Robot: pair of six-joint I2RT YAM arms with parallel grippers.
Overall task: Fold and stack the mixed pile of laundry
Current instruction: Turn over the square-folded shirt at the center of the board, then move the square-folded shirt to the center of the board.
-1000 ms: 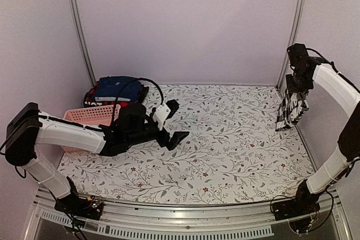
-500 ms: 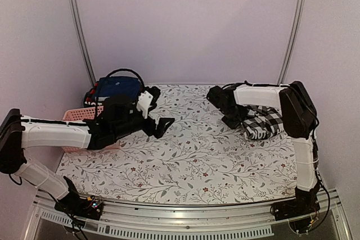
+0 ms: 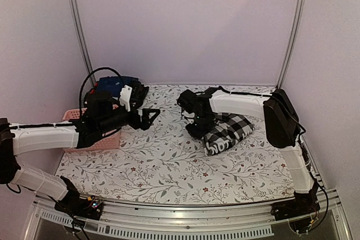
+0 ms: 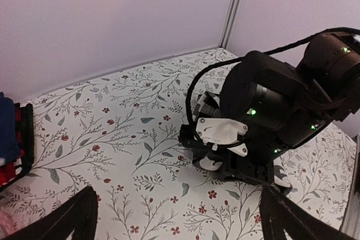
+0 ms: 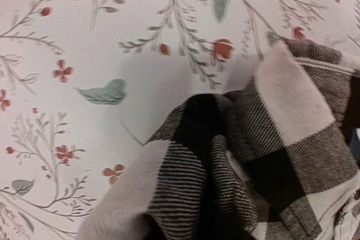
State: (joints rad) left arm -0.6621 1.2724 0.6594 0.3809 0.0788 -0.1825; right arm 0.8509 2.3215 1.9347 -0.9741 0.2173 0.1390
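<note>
Left claw (image 3: 149,117) is wide and empty, hovering over the counter (image 3: 169,167) just past the pink basket (image 3: 72,115). Right claw (image 3: 195,128) is down at the left end of the checked shirt (image 3: 229,132), which lies bunched on the counter right of centre. I can't tell if it's gripping, since the wrist cam shows only cloth and counter. Navy trousers (image 3: 112,86) sit on top of the pile, back-left corner behind the basket.

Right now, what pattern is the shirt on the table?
The shirt has black-and-white checks; see right wrist view.
</note>
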